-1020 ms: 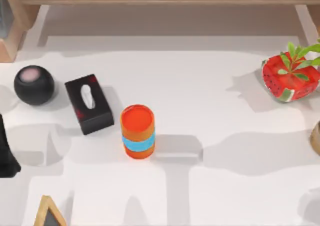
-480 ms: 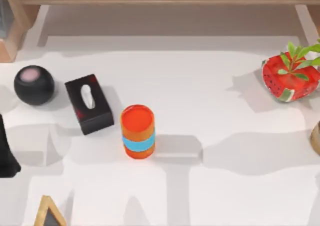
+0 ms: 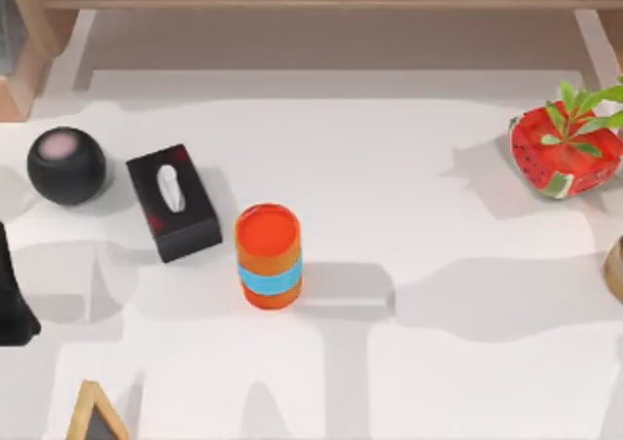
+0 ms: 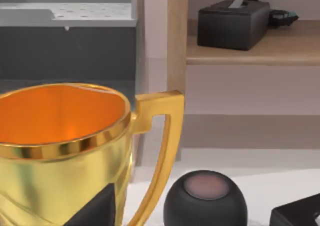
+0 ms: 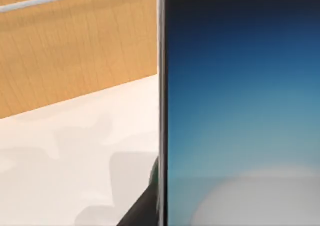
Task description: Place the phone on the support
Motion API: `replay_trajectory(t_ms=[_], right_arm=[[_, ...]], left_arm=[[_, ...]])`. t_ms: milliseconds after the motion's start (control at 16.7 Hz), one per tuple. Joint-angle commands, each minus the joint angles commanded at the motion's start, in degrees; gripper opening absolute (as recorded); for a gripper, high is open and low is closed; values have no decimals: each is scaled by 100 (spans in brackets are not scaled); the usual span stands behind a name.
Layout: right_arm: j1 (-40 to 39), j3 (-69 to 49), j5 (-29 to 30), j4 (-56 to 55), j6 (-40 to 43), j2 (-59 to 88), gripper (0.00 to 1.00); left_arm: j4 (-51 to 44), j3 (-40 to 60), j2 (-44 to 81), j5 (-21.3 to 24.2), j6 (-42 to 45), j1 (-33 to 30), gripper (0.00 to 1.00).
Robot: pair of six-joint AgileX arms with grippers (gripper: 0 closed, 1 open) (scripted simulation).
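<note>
Jaws on either arm: whether spread or pinching, I cannot tell. Right wrist view has the phone (image 5: 242, 111) close up, dark blue screen above the white tabletop (image 5: 75, 156). Left wrist view faces a gold trophy cup (image 4: 65, 151) beside a black sphere (image 4: 205, 201).

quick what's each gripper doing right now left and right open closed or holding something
Left: cannot be told; its wrist camera faces a gold cup.
Right: cannot be told; the phone is close before its wrist camera.

Phone (image 5: 240, 106) cut off by frame edges
</note>
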State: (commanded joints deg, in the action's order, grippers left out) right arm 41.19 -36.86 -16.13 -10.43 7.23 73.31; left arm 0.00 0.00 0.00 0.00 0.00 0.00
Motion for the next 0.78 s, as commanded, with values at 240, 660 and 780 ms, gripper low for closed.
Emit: replay_trajectory(t_ms=[240, 660, 780], right_arm=[[0, 0, 0, 0, 0, 0, 53], [0, 0, 0, 0, 0, 0, 100], [0, 0, 0, 0, 0, 0, 100]], left_arm=[[0, 0, 0, 0, 0, 0, 100], [0, 0, 0, 0, 0, 0, 100], [0, 0, 0, 0, 0, 0, 100]])
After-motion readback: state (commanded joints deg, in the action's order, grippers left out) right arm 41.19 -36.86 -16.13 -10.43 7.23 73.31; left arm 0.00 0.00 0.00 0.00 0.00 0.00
